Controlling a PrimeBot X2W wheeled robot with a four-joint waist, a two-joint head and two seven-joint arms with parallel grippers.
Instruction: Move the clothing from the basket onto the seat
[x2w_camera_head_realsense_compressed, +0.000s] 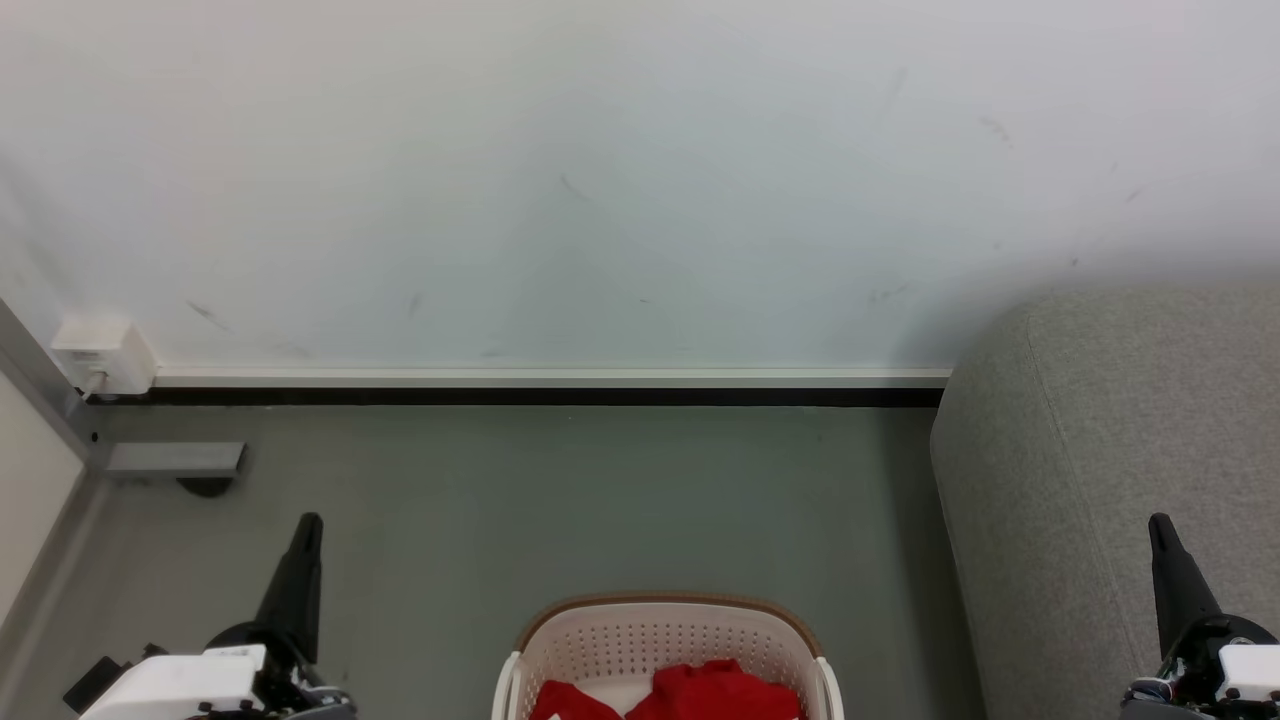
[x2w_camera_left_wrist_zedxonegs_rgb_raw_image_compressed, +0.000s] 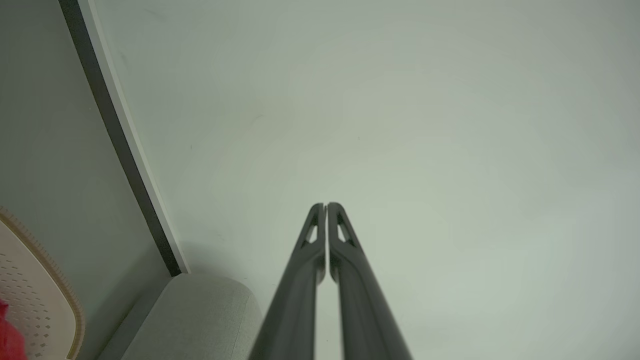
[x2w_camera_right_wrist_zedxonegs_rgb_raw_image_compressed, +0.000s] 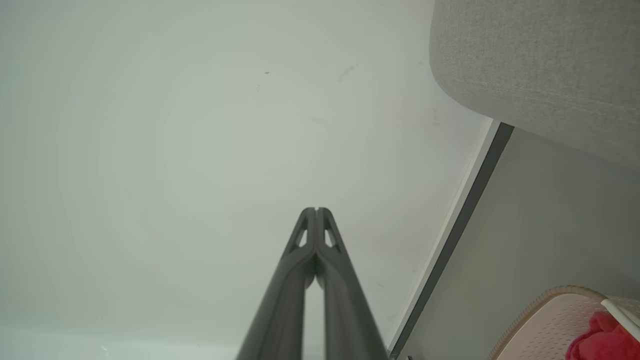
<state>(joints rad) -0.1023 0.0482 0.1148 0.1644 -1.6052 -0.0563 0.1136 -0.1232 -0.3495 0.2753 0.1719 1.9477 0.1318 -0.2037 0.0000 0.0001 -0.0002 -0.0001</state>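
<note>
Clothing (x2w_camera_head_realsense_compressed: 715, 690) sits bunched in the basket (x2w_camera_head_realsense_compressed: 660, 640) on the floor (x2w_camera_head_realsense_compressed: 550, 500) — seat (x2w_camera_head_realsense_compressed: 1120, 450) close beside; left gripper (x2w_camera_head_realsense_compressed: 310, 522) and right gripper (x2w_camera_head_realsense_compressed: 1160, 522) both pressed together, empty.

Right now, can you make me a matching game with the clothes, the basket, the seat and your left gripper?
Things:
1. clothing
2. basket
3. seat
4. left gripper

Descriptions:
A. grey fabric
B. red
C. shut, holding nothing
D. cream with little holes

Pairs: 1-B, 2-D, 3-A, 4-C.
</note>
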